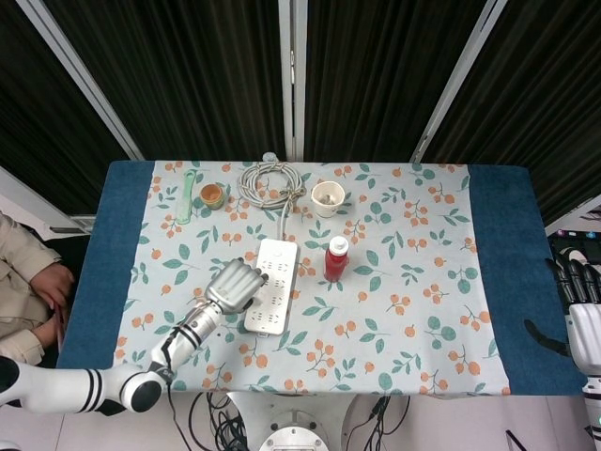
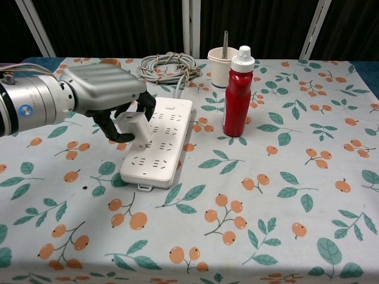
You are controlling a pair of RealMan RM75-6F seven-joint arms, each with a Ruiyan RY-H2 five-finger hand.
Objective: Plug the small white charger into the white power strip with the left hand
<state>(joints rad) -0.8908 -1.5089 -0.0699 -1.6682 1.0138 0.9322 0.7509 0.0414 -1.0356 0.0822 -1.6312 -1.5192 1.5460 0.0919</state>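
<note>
- Silver-grey left hand (image 2: 103, 89), black fingers curled under the palm, at the left long edge of the power strip; seen in the head view too (image 1: 235, 285), on the end of a white and black arm.
- Fingers clamped on the small white cube-shaped charger (image 2: 135, 129); the charger sits against the left edge of the strip's top face, about mid-length. Cannot tell whether its prongs are seated in a socket; the hand hides the underside.
- Long white multi-socket power strip (image 2: 160, 142) lies flat on the floral tablecloth (image 2: 284, 195), slightly skewed, its cable end pointing to the far side of the table.
- Coiled grey-white cable (image 2: 169, 66) lies behind the strip, near the far edge.
- Small orange-brown cup (image 1: 212, 195) and pale green utensil (image 1: 184, 197) rest at the far left of the cloth, well apart from the hand.
- White paper cup (image 2: 222, 66) with a thin stick standing in it, just behind the bottle.
- Red plastic bottle with a white cap (image 2: 238, 92) stands upright just right of the strip, not touching it.
- Right hand (image 1: 582, 310), head view only, off the right edge of the blue table (image 1: 512, 272); dark fingers extended and slightly apart, holding nothing.
</note>
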